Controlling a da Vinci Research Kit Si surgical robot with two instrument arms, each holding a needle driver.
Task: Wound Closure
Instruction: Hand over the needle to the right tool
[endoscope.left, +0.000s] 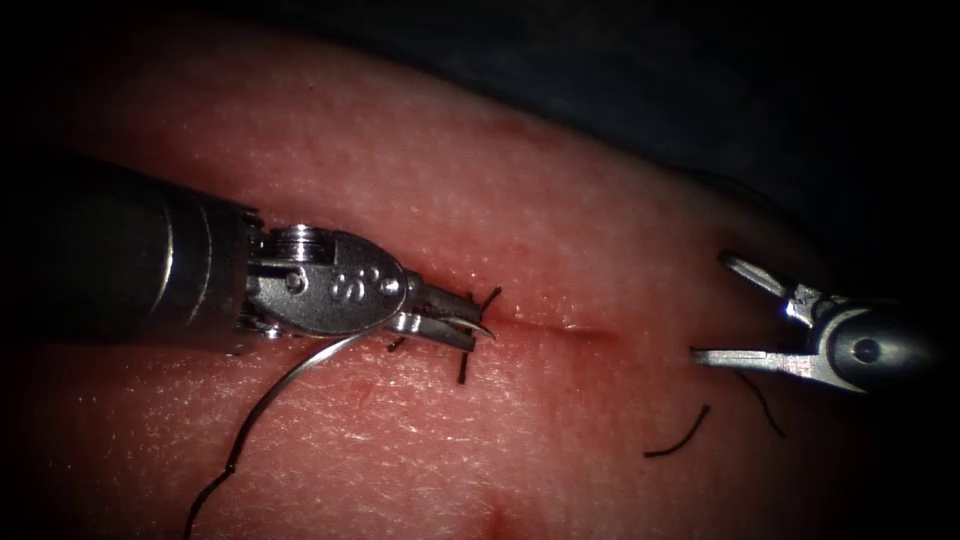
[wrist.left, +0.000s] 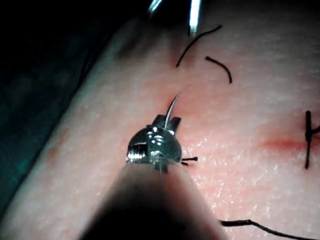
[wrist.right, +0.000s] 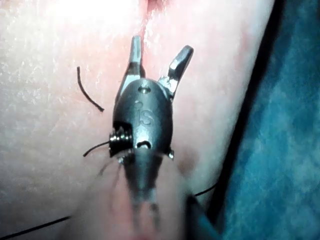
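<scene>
My left tool (endoscope.left: 462, 322) lies over the left part of the cut (endoscope.left: 565, 328), its jaws shut on the curved needle (endoscope.left: 300, 375) close to its tip. The short pointed end pokes out past the jaws over the cut. The rest of the curve sweeps back under the tool, above the tissue's (endoscope.left: 560, 200) surface. Black thread (endoscope.left: 205, 495) trails from the needle's tail toward the front. In the left wrist view the needle tip (wrist.left: 173, 106) sticks out of the shut left tool (wrist.left: 167, 120). My right tool (endoscope.left: 708, 306) hovers at the cut's right end, open and holding nothing, as the right tool (wrist.right: 160, 46) confirms.
Short stitch ends (endoscope.left: 466, 362) stand at the cut beside the left jaws. Two loose cut pieces of thread (endoscope.left: 680, 437) lie on the tissue below the right tool. A dark cloth (wrist.right: 295, 125) borders the tissue's far edge.
</scene>
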